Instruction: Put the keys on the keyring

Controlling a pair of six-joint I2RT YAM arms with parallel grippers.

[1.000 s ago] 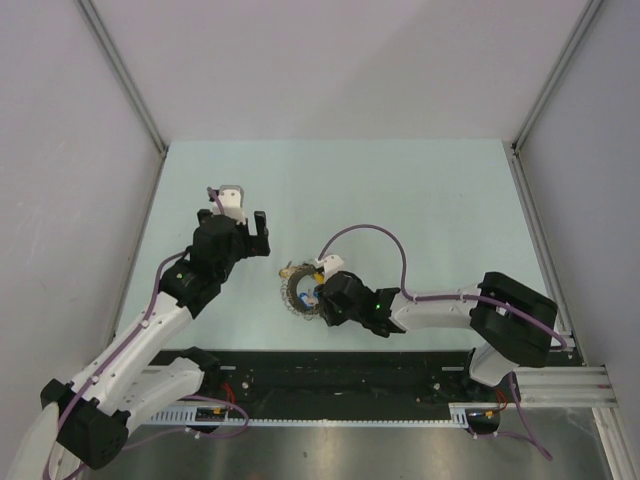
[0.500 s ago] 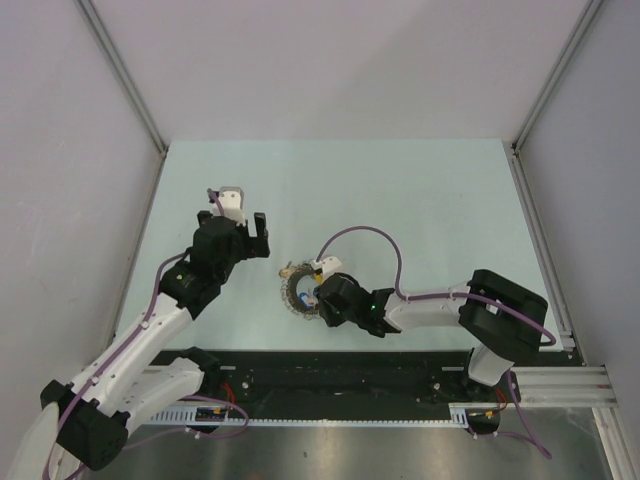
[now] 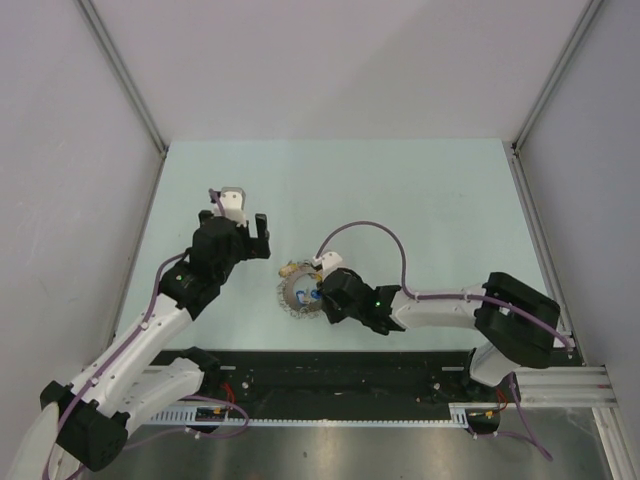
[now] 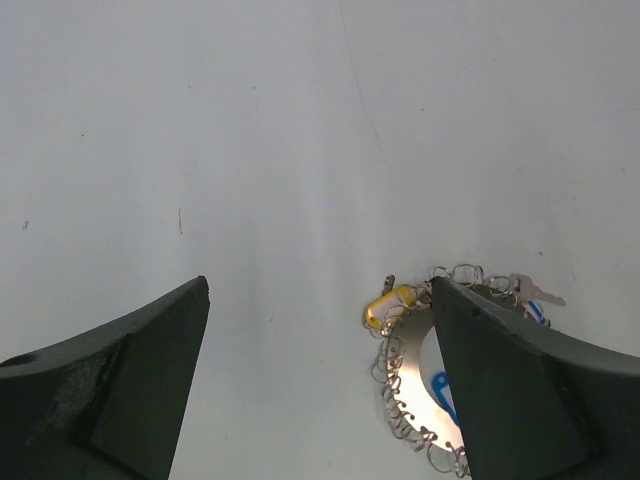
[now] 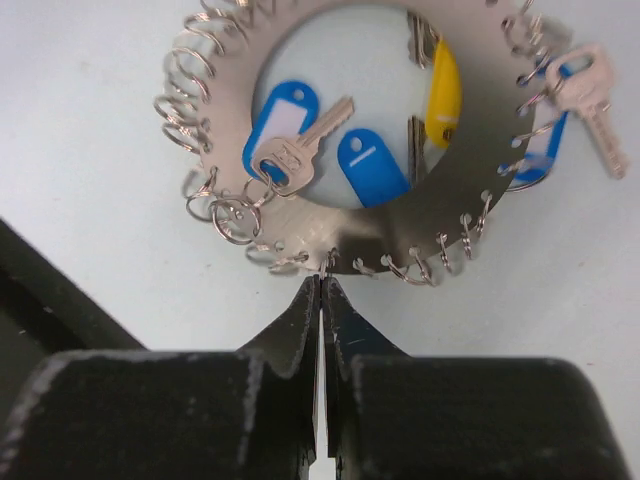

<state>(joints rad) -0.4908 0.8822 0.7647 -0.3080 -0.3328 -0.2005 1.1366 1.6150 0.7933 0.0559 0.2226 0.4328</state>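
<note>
The keyring (image 3: 296, 293) lies on the table in front of the right arm. In the right wrist view it is a flat silver ring (image 5: 470, 160) edged with wire loops. My right gripper (image 5: 322, 285) is shut on one small loop at the ring's near edge. Keys with blue heads (image 5: 283, 125) and a yellow head (image 5: 443, 95) lie in the ring's hole. Another blue-headed key (image 5: 590, 100) hangs at its right rim. My left gripper (image 4: 320, 380) is open and empty, above the table just left of the ring (image 4: 410, 375). A yellow key (image 4: 390, 305) shows there too.
Pale green table (image 3: 420, 200) with grey walls on three sides. A black rail (image 3: 350, 370) runs along the near edge by the arm bases. The right arm's cable (image 3: 365, 232) loops over the table behind the ring.
The ring has shifted slightly left and now lies flatter and brighter in the top view. The right arm moved a little with it. The left arm has not moved.
</note>
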